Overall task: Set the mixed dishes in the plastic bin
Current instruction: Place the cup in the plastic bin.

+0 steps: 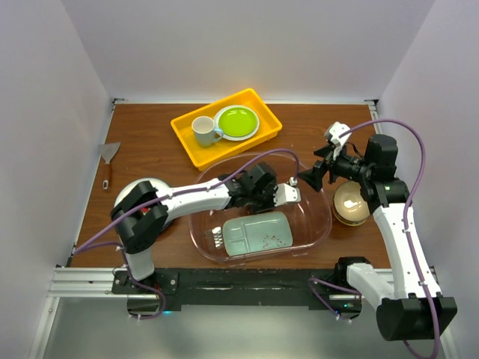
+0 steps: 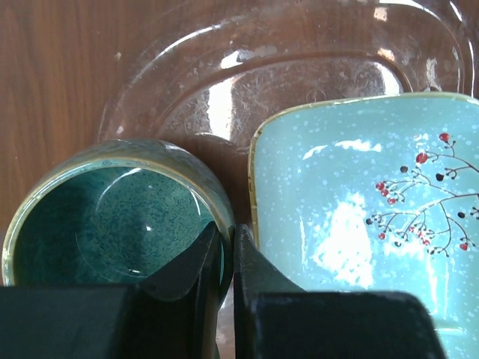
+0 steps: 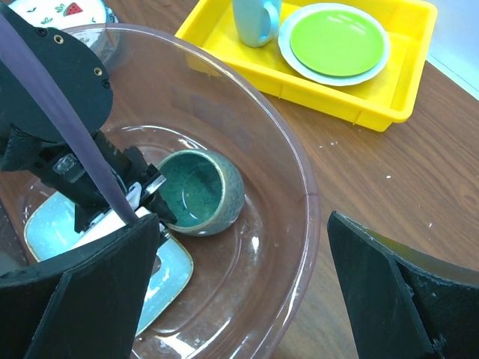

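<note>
Looking from the top, the mint-green tray point(image 1: 258, 233) was seen flat in the plastic bin point(image 1: 323, 217), its long side running left to right. The left gripper point(image 1: 290, 196) was seen over the bin's back part, and the right gripper point(image 1: 310, 176) near its right rim. From the left wrist, the wall of the dark teal mug point(image 2: 112, 217) was pinched between the fingers. From the right wrist, the mug was seen inside the bin, its mouth tipped toward the left gripper, and the right fingers were spread wide.
</note>
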Robot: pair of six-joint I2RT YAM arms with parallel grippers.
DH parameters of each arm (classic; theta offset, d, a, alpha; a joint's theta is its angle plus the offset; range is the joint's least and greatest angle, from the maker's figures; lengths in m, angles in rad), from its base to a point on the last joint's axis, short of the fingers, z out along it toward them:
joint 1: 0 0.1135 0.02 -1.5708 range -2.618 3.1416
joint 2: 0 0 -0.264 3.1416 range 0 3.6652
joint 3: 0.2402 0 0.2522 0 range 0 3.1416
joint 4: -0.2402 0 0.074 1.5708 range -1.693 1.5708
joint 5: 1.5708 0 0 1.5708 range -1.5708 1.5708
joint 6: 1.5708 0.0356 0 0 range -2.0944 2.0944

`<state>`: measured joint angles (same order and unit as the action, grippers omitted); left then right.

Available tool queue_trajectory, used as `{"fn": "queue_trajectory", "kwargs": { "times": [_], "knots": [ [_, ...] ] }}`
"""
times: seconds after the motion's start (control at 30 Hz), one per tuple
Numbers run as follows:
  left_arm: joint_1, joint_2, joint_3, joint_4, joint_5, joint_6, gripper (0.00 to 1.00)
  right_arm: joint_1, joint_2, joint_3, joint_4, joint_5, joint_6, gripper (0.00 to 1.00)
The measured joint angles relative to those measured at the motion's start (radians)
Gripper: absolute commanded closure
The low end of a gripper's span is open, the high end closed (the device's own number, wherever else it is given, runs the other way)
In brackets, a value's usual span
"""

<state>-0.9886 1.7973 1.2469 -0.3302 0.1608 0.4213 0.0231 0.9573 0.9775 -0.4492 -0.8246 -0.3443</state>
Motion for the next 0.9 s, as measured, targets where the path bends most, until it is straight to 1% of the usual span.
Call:
{"fn": "queue_trajectory", "kwargs": {
  "times": [0.03, 0.13, 0.27, 0.3, 0.37, 0.4, 0.43, 0.6, 0.83, 0.9],
  "knots": [
    [0.0, 0.0, 0.0, 0.006, 0.0, -0.003, 0.81, 0.0, 0.0, 0.0, 0.0, 0.0, 0.0, 0.01],
    [0.001, 0.0, 0.0, 0.027, -0.005, -0.015, 0.73, 0.0, 0.0, 0.0, 0.0, 0.0, 0.0, 0.01],
    [0.005, -0.005, 0.0, 0.06, -0.024, -0.023, 0.55, 0.0, 0.0, 0.0, 0.0, 0.0, 0.0, 0.01],
    [0.005, -0.009, 0.0, 0.065, -0.027, -0.027, 0.55, 0.0, 0.0, 0.0, 0.0, 0.0, 0.0, 0.01],
    [0.005, -0.022, 0.0, 0.076, -0.032, -0.037, 0.39, 0.0, 0.0, 0.0, 0.0, 0.0, 0.0, 0.01],
    [0.005, -0.031, 0.0, 0.082, -0.034, -0.042, 0.37, 0.0, 0.0, 0.0, 0.0, 0.0, 0.0, 0.01],
    [0.005, -0.038, 0.0, 0.086, -0.035, -0.042, 0.32, 0.0, 0.0, 0.0, 0.0, 0.0, 0.0, 0.01],
    [0.005, -0.087, -0.006, 0.113, -0.04, -0.062, 0.28, 0.0, 0.0, 0.0, 0.0, 0.0, 0.0, 0.01],
    [0.005, -0.203, -0.061, 0.167, -0.068, -0.084, 0.14, 0.0, 0.0, 0.0, 0.0, 0.0, 0.0, 0.01],
    [0.005, -0.248, -0.083, 0.187, -0.078, -0.093, 0.13, 0.0, 0.0, 0.0, 0.0, 0.0, 0.0, 0.01]
  ]
}}
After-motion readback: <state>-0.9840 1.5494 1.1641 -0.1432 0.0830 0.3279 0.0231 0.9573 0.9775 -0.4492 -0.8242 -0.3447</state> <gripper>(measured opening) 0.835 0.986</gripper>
